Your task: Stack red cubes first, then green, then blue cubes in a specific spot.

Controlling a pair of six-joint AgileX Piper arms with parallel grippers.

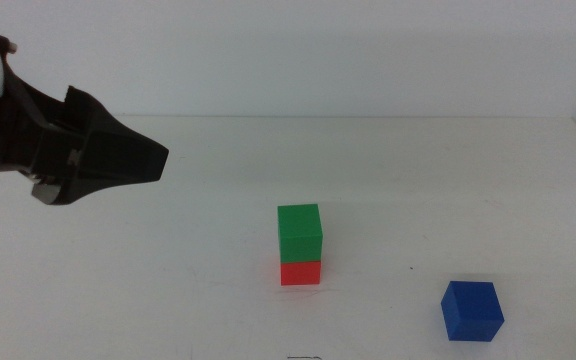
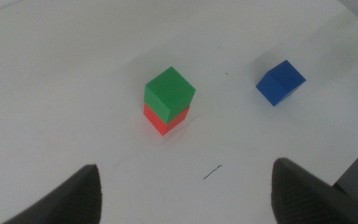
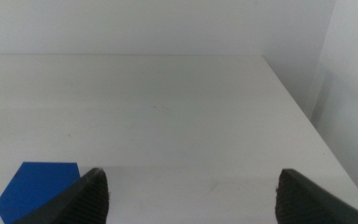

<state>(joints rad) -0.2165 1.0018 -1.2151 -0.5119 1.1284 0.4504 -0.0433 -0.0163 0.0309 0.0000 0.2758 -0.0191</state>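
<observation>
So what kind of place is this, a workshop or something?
Probably a robot test bench: a bare white table, plain wall, three toy cubes, green cube on red cube, and the left gripper above.

A plain white surface [image 1: 168, 280] fills the view, matte and unmarked except for a short thin dark line [image 2: 212, 172] and a tiny dark speck [image 1: 412, 268]. Behind its far edge rises a pale blank wall [image 1: 318, 50]. One corner of the surface ends beside that wall.

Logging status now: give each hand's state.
Left hand: open, empty, raised left of the stack.
Right hand: open, empty, near the blue cube.
</observation>
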